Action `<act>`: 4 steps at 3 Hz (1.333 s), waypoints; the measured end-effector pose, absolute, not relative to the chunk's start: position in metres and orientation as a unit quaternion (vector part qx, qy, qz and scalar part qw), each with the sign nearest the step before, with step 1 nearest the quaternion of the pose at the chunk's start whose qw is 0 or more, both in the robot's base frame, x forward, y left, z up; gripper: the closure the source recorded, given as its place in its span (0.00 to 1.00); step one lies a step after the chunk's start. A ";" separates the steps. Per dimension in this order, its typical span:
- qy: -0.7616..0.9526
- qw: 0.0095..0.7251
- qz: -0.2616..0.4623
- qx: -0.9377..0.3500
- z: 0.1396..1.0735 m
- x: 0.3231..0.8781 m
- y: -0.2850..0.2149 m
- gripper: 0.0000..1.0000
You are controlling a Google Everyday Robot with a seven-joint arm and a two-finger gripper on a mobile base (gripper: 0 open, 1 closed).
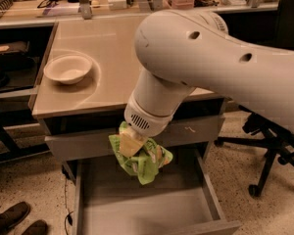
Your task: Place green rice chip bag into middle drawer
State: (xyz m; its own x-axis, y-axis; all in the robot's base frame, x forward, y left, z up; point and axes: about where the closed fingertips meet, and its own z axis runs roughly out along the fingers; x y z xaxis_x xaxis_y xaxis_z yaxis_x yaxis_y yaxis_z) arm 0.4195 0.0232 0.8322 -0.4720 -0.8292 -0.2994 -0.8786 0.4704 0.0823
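The green rice chip bag (143, 161) is a crumpled bright-green snack bag hanging in the air, held in my gripper (130, 144). The gripper's pale fingers are shut on the bag's upper left part. The bag hangs over the back part of the middle drawer (186, 204), which is pulled open and shows a plain grey floor with low side walls. My big white arm (210, 62) reaches down from the upper right and hides much of the counter behind it.
A white bowl (68, 68) sits on the beige counter top (108, 43) at the left. A grey drawer front (201, 131) with pale scratches lies above the open drawer. A black office chair base (269, 155) stands to the right, shoes (14, 219) at the lower left.
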 end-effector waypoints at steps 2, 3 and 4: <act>0.879 0.068 0.152 -0.448 0.730 0.404 0.016 1.00; 0.891 0.051 0.172 -0.417 0.681 0.401 0.015 1.00; 0.891 0.051 0.172 -0.417 0.681 0.401 0.015 1.00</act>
